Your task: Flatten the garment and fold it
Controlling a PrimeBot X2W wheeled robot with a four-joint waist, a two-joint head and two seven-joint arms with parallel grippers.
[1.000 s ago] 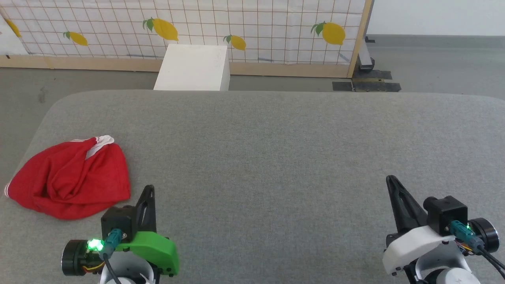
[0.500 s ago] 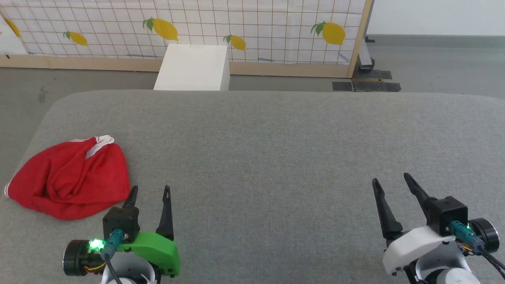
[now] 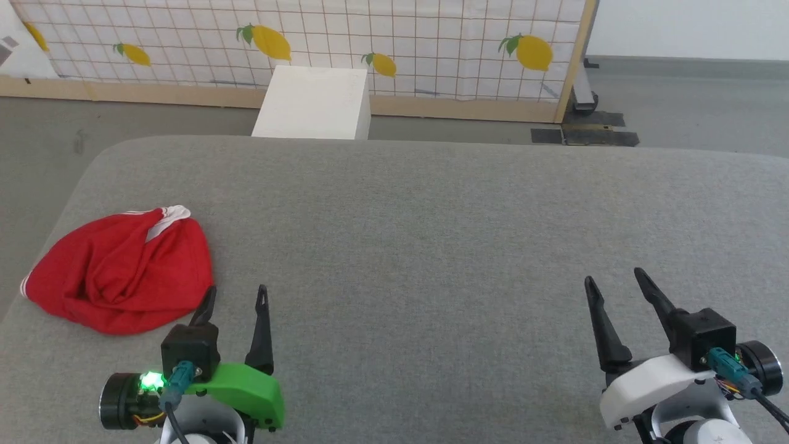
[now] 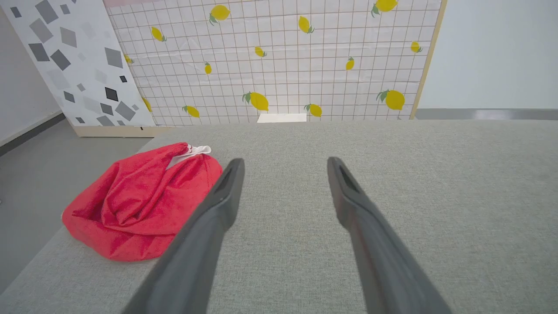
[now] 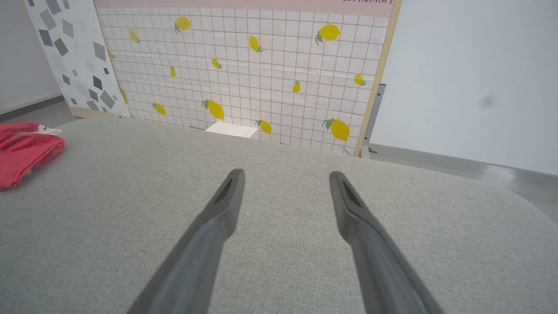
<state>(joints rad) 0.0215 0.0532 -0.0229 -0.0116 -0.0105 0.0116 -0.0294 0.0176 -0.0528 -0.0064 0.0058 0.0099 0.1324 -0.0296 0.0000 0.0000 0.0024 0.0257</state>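
Far left: the garment [image 3: 120, 271] is lying crumpled in a rounded red mound on the grey table [image 3: 400, 216], close to the table's left edge and its rounded corner. A white sleeve piece is showing at the mound's far side, and red-white striped trim is showing at its left tip. No printed graphic is showing among the folds.

Left of centre: the left gripper [image 3: 237, 288] is sitting just beside the garment's near right edge, its fingers pointing away from the robot. Its jaws are standing wide apart and gripping nothing. Its left fingertip is lying very close to the red cloth; whether the two are touching cannot be told. A green light is glowing on the wrist behind it.

Centre, beyond the table: a white box [image 3: 314, 102] is standing on the grey floor against a lemon-print grid panel [image 3: 431, 37] with a wooden frame.

Right: the right gripper [image 3: 614, 276] is sitting over bare table, well apart from the garment. Its jaws are also standing wide apart with nothing between them, and its fingers are leaning slightly to the left
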